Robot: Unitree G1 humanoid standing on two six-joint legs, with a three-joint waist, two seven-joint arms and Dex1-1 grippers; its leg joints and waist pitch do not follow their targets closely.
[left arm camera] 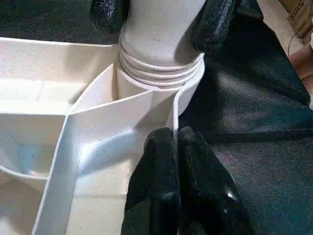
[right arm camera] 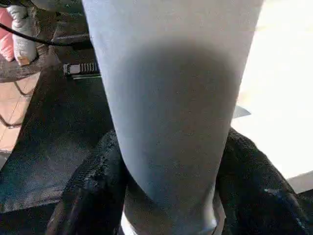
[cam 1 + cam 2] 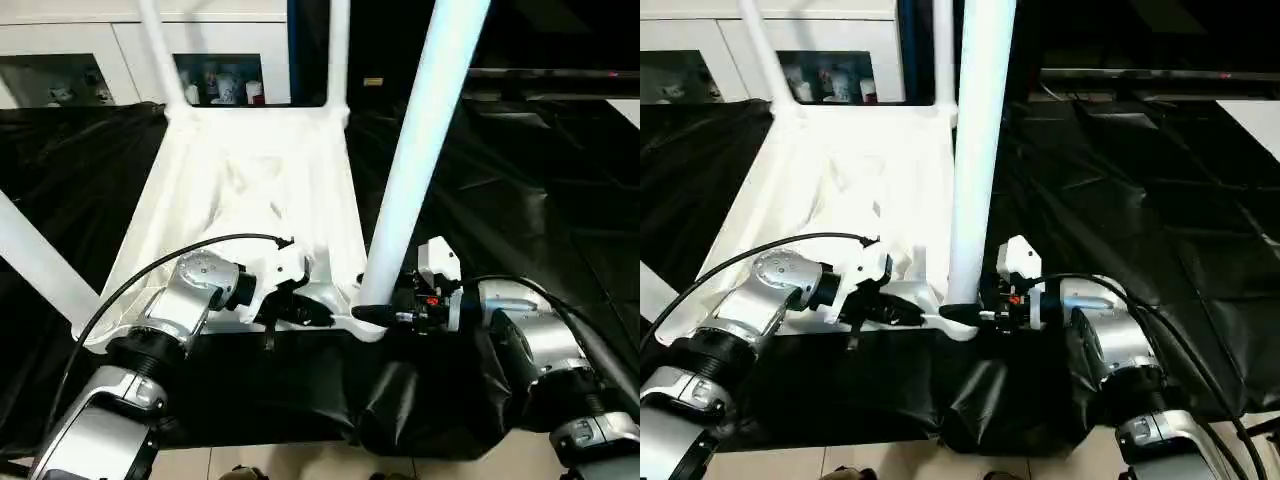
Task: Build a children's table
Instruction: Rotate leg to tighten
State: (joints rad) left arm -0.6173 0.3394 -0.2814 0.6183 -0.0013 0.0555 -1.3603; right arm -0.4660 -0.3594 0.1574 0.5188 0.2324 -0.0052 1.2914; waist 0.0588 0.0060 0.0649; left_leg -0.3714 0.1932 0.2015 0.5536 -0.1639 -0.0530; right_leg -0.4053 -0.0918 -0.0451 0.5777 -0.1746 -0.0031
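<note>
the white table top [image 3: 250, 190] lies upside down on a black cloth [image 3: 520, 210] that covers the work surface, its ribbed underside facing up. legs rise from its corners: two thin ones at the far corners, one at the near left corner [image 3: 35, 265] leaning out past the picture's edge, and one at the near right corner [image 3: 420, 150], tall and bright, just in front of the robot.

the right gripper [image 3: 385, 312] has this near right leg between its two black fingers [image 2: 88, 196], one on each side of the tube, pressed against it low down near the base. in the left wrist view the same two fingers show on either side of the leg just above its ribbed threads, which sit at the mouth of the rounded corner socket [image 1: 188, 88]; a few thread rings are above the socket's rim.

the left gripper [image 3: 300, 310] rests at the near edge of the table top, just beside that corner. its two fingers [image 1: 161, 161] are nearly closed, one on each side of the thin white rim wall next to the socket, which runs between their tips.

beyond the table stands a white cabinet [image 3: 70, 50] with glass doors and small items behind them.
</note>
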